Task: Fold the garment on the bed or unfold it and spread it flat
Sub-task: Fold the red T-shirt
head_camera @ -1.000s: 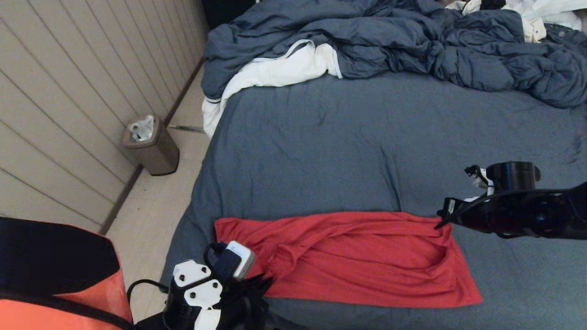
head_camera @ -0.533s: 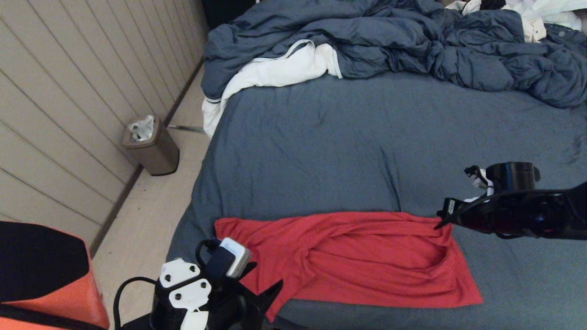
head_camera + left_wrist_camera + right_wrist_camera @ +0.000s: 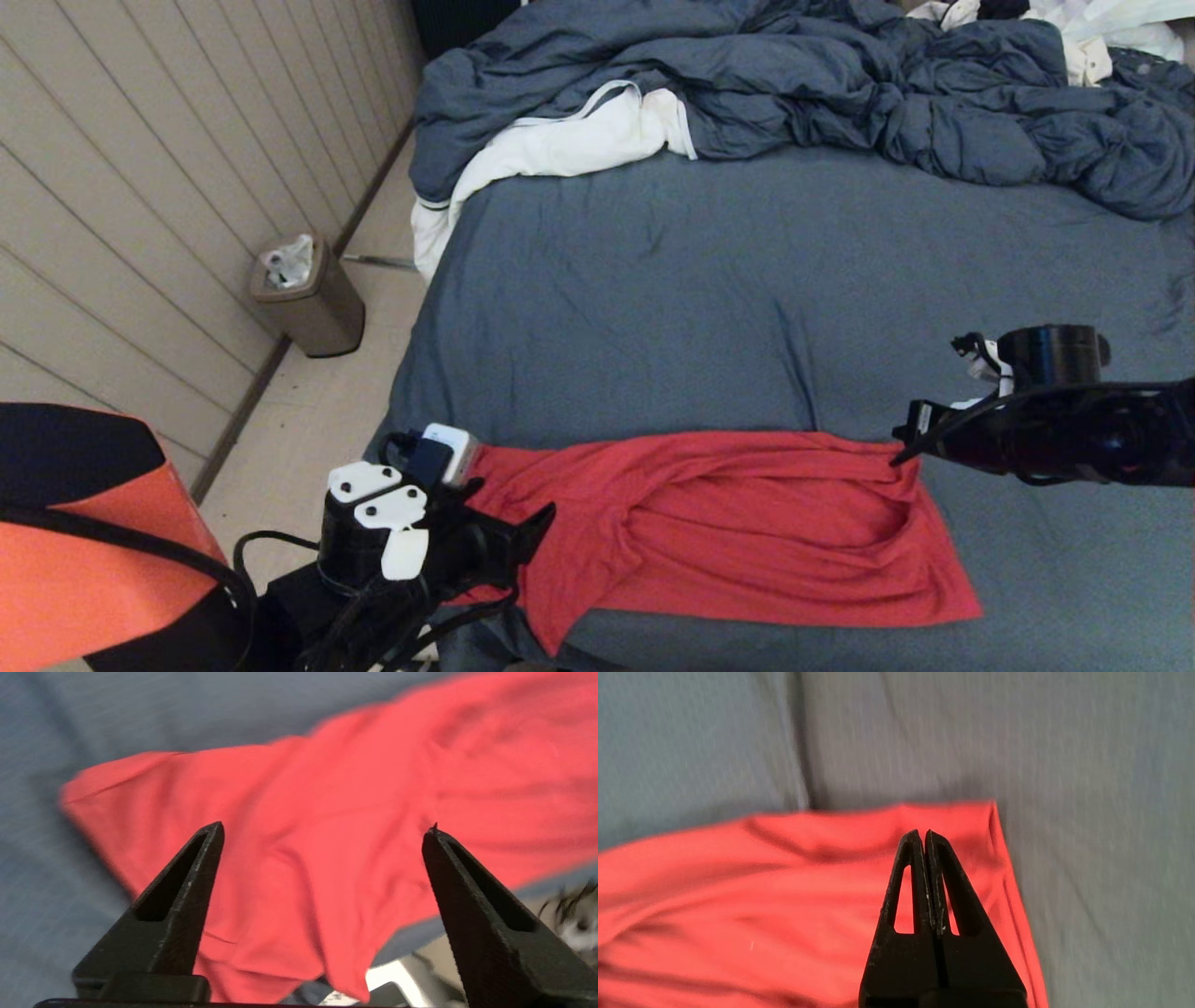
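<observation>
The red garment [image 3: 747,532] lies in a long, creased band along the near edge of the bed [image 3: 700,308], plain side up. Its near left corner hangs in a point over the bed's edge. My left gripper [image 3: 512,523] hovers over the garment's left end, open, with nothing between its fingers. The left wrist view shows the garment [image 3: 327,788] spread below the wide-open left gripper [image 3: 324,829]. My right gripper [image 3: 896,457] is shut and hangs just above the garment's far right corner. In the right wrist view the right gripper [image 3: 922,833] holds no cloth over the garment [image 3: 784,882].
A rumpled blue duvet [image 3: 840,84] is heaped across the far end of the bed, with a white cloth [image 3: 560,149] hanging off its left side. A brown waste bin [image 3: 308,299] stands on the floor by the panelled wall [image 3: 140,187] to the left.
My left gripper has opened and let go of the garment's near left corner, then moved level over the garment's left end. The freed corner has dropped over the bed's edge. The right arm has barely moved.
</observation>
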### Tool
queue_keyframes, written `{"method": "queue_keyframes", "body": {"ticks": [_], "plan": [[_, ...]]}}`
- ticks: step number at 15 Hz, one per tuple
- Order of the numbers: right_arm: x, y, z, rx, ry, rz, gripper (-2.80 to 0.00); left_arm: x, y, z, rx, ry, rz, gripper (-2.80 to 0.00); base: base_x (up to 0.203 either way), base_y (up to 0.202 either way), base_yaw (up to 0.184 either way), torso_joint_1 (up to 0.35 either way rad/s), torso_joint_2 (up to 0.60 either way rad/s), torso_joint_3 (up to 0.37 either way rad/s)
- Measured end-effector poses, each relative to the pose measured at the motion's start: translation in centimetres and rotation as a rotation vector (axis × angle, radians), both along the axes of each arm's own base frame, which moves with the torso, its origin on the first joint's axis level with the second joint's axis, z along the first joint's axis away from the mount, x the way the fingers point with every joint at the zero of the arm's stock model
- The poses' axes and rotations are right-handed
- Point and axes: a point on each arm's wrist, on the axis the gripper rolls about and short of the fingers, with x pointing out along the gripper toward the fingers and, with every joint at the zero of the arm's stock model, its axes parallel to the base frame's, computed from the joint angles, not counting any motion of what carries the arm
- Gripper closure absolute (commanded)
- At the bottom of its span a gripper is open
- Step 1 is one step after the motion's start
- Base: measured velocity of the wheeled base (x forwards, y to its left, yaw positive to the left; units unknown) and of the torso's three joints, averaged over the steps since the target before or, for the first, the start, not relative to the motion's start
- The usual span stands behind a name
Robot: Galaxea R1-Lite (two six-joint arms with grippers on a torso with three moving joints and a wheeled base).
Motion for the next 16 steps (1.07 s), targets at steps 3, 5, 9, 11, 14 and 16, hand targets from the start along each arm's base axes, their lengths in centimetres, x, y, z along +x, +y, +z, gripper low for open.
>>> {"method": "queue_keyframes", "body": {"ticks": [3, 5, 9, 11, 14, 16], "plan": [[-0.6, 0.3, 0.6, 0.016, 0.103, 0.005, 0.0, 1.8, 1.9, 1.5, -0.09, 0.098, 0.055, -2.8, 0.0, 0.0, 0.0, 0.0, 0.0, 0.0], [-0.9, 0.3, 0.8, 0.01, 0.163, 0.017, 0.0, 3.1, 3.6, 2.7, -0.157, 0.188, 0.094, -2.8, 0.0, 0.0, 0.0, 0.0, 0.0, 0.0], [-0.8, 0.1, 1.1, 0.004, 0.208, 0.031, 0.0, 4.4, 6.9, 4.3, -0.253, 0.286, 0.112, -2.8, 0.0, 0.0, 0.0, 0.0, 0.0, 0.0], [-0.8, 0.3, 1.1, 0.015, 0.211, 0.043, 0.0, 5.0, 8.3, 4.9, -0.27, 0.304, 0.142, -2.8, 0.0, 0.0, 0.0, 0.0, 0.0, 0.0], [-1.7, 1.2, 1.1, 0.103, 0.241, 0.132, 0.0, 5.2, 9.4, 5.3, -0.308, 0.386, 0.108, -2.8, 0.0, 0.0, 0.0, 0.0, 0.0, 0.0], [-2.1, 1.6, 1.3, 0.143, 0.253, 0.167, 0.0, 5.3, 9.8, 5.0, -0.3, 0.407, 0.114, -2.8, 0.0, 0.0, 0.0, 0.0, 0.0, 0.0]]}}
